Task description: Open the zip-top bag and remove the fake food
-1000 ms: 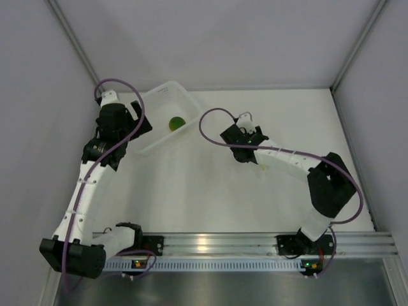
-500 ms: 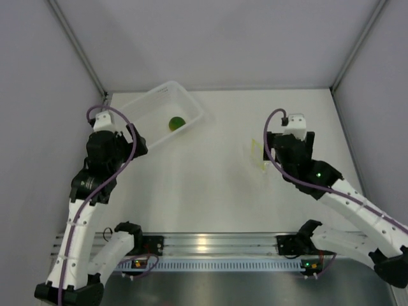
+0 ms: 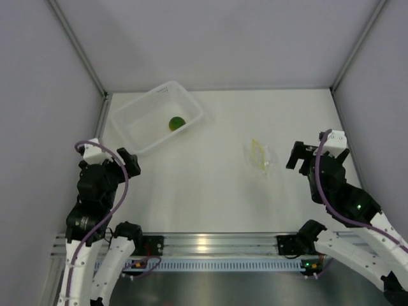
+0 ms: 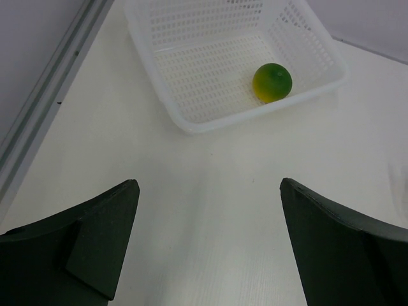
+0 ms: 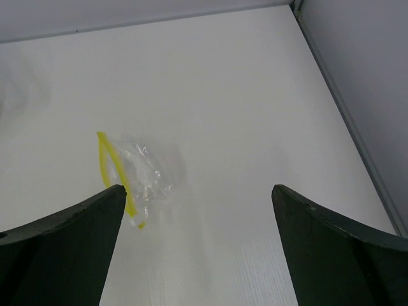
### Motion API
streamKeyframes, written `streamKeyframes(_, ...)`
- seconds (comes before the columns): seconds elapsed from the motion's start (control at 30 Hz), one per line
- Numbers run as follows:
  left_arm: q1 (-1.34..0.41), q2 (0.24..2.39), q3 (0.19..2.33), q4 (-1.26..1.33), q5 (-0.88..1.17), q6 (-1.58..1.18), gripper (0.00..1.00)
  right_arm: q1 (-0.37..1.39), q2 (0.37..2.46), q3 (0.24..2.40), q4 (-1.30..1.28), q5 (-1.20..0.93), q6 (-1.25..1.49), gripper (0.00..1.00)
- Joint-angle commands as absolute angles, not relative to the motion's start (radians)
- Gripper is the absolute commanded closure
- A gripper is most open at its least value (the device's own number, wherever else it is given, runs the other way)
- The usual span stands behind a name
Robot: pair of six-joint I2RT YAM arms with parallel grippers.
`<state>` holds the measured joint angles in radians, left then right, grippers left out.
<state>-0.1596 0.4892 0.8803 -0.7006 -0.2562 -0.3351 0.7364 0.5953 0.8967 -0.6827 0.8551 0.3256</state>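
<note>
The zip-top bag (image 3: 260, 156) lies flat and crinkled on the white table right of centre, its yellow zip strip along the left edge; in the right wrist view the zip-top bag (image 5: 137, 169) sits just ahead of the left finger. The fake food (image 3: 176, 122), a yellow-green ball, rests inside the white basket (image 3: 143, 99) at the back left, and the fake food (image 4: 272, 81) shows against the basket's (image 4: 191, 76) right wall. My left gripper (image 3: 115, 158) (image 4: 208, 183) is open over bare table in front of the basket. My right gripper (image 3: 312, 153) (image 5: 197, 188) is open and empty, right of the bag.
Grey enclosure walls close in the table on the left, back and right, with a metal frame rail (image 4: 51, 102) along the left edge. The arms' mounting rail (image 3: 210, 245) runs along the near edge.
Both arms have pulled back toward the near edge. The right gripper came off the bag and opened, leaving the bag uncovered on the table. The left gripper backed away from the basket.
</note>
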Motion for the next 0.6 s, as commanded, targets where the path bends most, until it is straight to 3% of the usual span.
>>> streamKeyframes(0.0,-0.158,0.408,0.853,-0.675,-0.267,-0.311,0.02,0.729,0.549,0.885,-0.761,0.888,0.339,0.01)
streamKeyframes(0.57,-0.156,0.384,0.827,-0.653,-0.252,-0.314,0.02,0.729,0.538,0.896,-0.810,0.845,0.353,0.01)
